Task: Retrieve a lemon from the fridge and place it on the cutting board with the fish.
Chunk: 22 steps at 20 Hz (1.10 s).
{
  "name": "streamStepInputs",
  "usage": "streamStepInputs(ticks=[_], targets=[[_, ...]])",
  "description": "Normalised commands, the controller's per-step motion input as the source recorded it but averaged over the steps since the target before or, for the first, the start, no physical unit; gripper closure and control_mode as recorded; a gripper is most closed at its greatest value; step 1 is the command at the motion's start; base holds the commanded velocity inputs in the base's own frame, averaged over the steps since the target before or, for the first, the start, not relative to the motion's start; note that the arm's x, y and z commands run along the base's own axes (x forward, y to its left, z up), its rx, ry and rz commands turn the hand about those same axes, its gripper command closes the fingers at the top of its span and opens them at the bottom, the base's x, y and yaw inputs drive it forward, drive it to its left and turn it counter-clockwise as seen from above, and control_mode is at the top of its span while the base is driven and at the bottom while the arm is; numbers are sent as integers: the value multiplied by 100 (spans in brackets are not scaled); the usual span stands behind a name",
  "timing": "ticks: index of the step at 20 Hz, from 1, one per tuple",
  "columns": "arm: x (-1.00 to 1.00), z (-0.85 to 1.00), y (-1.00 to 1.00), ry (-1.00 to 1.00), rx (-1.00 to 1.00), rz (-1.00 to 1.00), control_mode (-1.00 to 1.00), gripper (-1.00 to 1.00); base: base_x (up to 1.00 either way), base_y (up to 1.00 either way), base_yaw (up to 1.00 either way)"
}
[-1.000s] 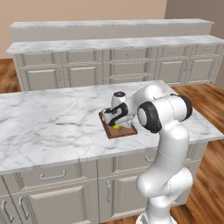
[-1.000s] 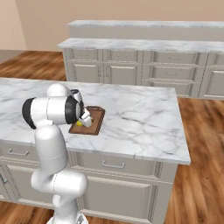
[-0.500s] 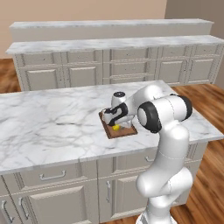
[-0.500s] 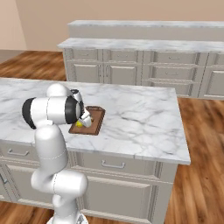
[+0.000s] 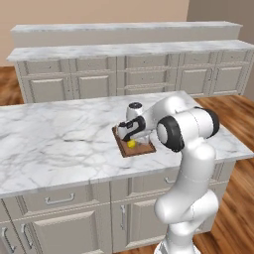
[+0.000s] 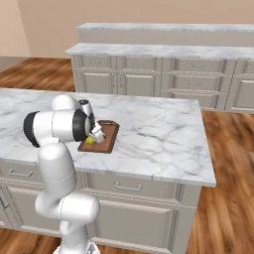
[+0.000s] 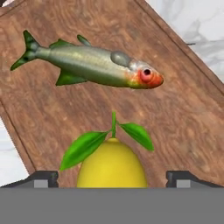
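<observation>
Two marble counters (image 5: 59, 144), wooden floor (image 6: 233, 163).

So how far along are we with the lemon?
Nearly finished. The lemon sits on the cutting board just below the fish, not touching it. The hand is open, its fingertips apart on either side of the fruit. What is left is to back the hand away.
</observation>
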Motion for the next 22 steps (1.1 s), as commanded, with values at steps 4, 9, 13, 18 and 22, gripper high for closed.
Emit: streamStepInputs(ticks=[4, 9, 13, 18, 22], targets=[[-9, 92, 0, 9, -3, 0, -100, -100, 0, 0, 0], [-52, 86, -18, 0, -1, 0, -100, -100, 0, 0, 0], [-43, 77, -38, 7, -2, 6, -100, -100, 0, 0, 0], [-76, 15, -41, 4, -4, 37, -100, -100, 0, 0, 0], [-99, 29, -22, 0, -3, 43, -100, -100, 0, 0, 0]])
